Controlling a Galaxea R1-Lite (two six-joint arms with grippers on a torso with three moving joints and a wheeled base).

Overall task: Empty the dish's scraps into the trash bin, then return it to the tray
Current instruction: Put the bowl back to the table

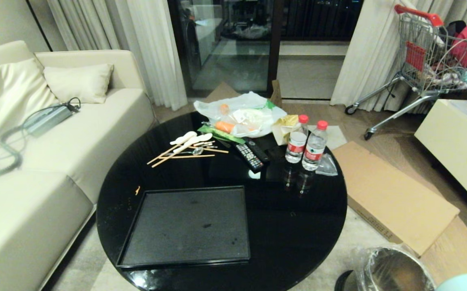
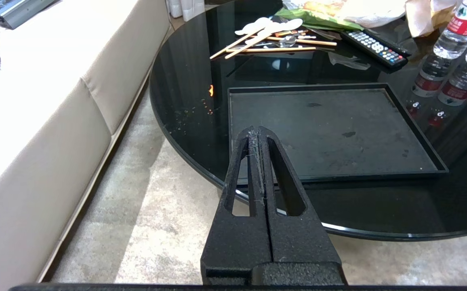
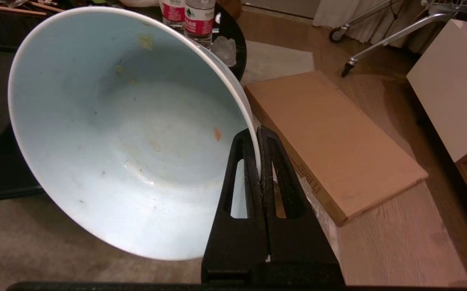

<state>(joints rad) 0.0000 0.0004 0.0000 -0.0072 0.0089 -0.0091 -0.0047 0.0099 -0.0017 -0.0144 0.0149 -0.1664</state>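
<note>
My right gripper (image 3: 256, 133) is shut on the rim of the dish (image 3: 128, 133), a pale blue-white bowl tilted on edge. Only a few tiny orange and yellow specks of scraps (image 3: 217, 134) cling inside it. A sliver of the dish (image 1: 465, 281) shows at the bottom right corner of the head view, beside the trash bin (image 1: 395, 268), a shiny metal cylinder with a clear liner on the floor. The black tray (image 1: 187, 226) lies bare on the round black table (image 1: 298, 226). My left gripper (image 2: 254, 130) is shut with nothing in it, short of the near edge of the table.
Spoons and chopsticks (image 1: 185, 147), a remote (image 1: 249, 155), two water bottles (image 1: 306, 145) and a bag with carrots (image 1: 241, 115) crowd the table's far side. A flat cardboard box (image 1: 391, 194) lies on the floor right of the table. A sofa (image 1: 35, 161) stands at the left.
</note>
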